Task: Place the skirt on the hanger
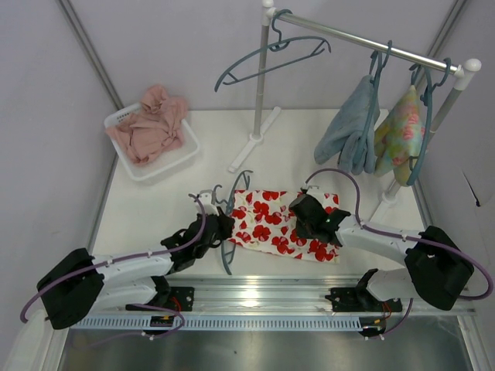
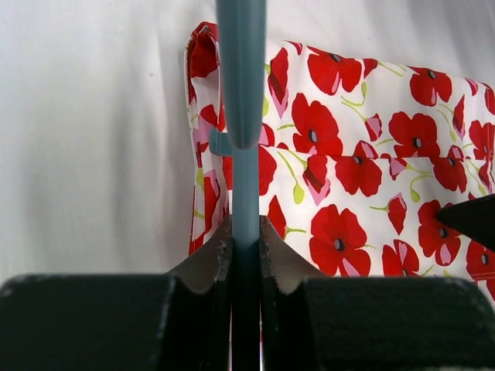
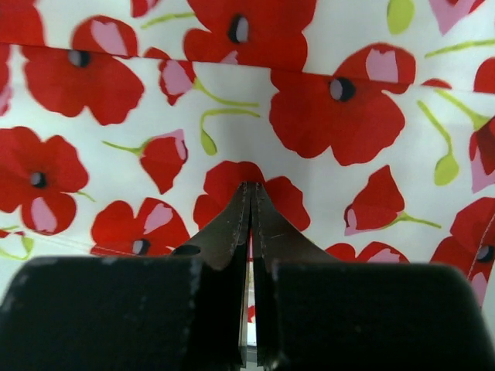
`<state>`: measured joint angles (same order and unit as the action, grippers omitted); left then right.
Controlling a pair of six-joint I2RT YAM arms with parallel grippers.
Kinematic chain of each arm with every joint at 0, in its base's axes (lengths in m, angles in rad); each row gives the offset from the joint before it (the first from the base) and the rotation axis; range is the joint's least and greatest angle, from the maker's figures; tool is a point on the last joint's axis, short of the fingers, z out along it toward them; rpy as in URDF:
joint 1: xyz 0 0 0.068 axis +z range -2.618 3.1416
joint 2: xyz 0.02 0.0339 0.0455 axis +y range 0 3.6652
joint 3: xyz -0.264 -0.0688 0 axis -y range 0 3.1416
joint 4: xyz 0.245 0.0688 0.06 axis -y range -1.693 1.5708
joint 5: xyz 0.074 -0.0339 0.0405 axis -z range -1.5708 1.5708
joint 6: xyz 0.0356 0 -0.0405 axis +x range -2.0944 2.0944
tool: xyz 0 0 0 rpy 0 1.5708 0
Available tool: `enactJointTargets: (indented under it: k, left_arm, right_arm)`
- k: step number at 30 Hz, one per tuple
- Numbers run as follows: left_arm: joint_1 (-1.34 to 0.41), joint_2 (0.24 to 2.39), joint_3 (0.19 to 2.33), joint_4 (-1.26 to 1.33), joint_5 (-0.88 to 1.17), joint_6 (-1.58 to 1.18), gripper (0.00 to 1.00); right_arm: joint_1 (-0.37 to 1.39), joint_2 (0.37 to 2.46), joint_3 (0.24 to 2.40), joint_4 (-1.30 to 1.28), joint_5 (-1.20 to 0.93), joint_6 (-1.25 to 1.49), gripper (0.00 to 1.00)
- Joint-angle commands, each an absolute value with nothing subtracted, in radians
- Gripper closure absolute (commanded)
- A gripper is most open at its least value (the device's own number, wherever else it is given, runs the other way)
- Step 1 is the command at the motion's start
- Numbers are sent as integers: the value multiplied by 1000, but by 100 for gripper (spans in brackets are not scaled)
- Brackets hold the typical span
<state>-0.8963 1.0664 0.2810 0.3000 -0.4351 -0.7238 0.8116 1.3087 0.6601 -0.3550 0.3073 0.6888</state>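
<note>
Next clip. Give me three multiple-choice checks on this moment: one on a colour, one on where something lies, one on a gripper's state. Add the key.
1. The cloth in the white basket is:
A dusty pink; B pale green; C blue.

2. The skirt is:
A in the basket; B flat on the table; C hung up off it.

3. The left gripper is:
A open above the skirt; B shut on nothing; C shut on the hanger.

Key:
1 A, the bundle in the basket is plain pink.
2 B, the top view shows it spread out on the white surface.
3 C, the left wrist view shows its jaws clamped on the teal bar at the skirt's edge.
</note>
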Motion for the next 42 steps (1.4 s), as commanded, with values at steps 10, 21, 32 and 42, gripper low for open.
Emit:
enactJointTargets:
  k: [10,21,32,42]
  left_arm:
    - [-948,1149,386,304,-485,-727,100]
    - [-982,1223,451,301,-469,-687,100]
    - [-997,1292,488,333,-414,-640,100]
    - [-1003,1354,529,371,-345,-572,100]
  right_arm:
    - [851,1345,609,-236,311,811,100]
    - [907,1453,647,-120,304,851,100]
    - [923,1517,709,-55,295,789,100]
    - [923,1491,753,-67,293,721,100]
